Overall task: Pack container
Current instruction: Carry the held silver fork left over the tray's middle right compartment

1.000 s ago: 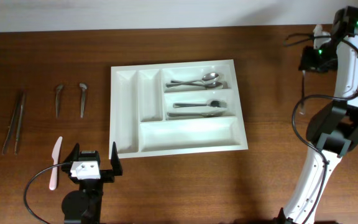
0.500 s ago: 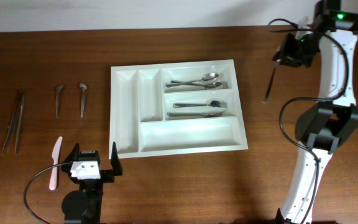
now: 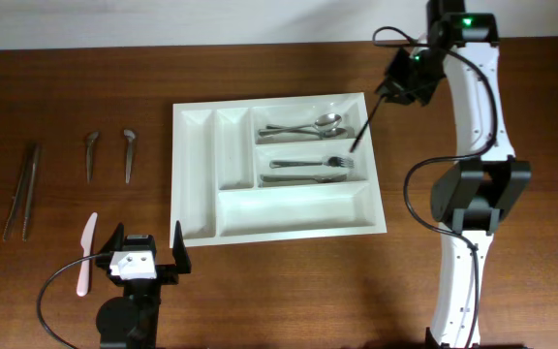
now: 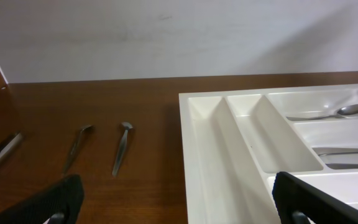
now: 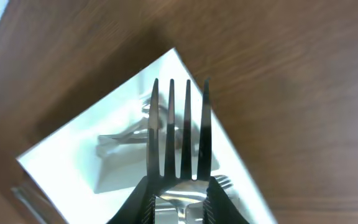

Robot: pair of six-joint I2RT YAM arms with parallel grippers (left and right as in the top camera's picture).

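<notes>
The container [image 3: 289,233] is a white five-compartment tray at mid-table; its left rim also shows in the left wrist view [image 4: 191,130], and its corner in the right wrist view [image 5: 73,168]. Spoons [image 3: 308,126] lie in its top long compartment and forks [image 3: 308,170] in the middle one. My right gripper [image 3: 400,89] hangs over the tray's right end, shut on a fork [image 3: 364,128] that points down and left. In the right wrist view the gripper [image 5: 178,199] clamps that fork [image 5: 179,124] by its handle, tines outward. My left gripper [image 3: 146,237] [image 4: 179,205] stands open and empty at the tray's front left corner.
On the table left of the tray lie two long thin utensils [image 3: 22,189], two small metal pieces [image 3: 90,155] [image 3: 129,153], and a pale plastic knife [image 3: 85,252]. A white wall runs along the table's far edge. The right arm's cable loops beside the tray.
My right arm has swung left from the table's far right corner, carrying the fork to above the tray's right end. The left arm has not moved.
</notes>
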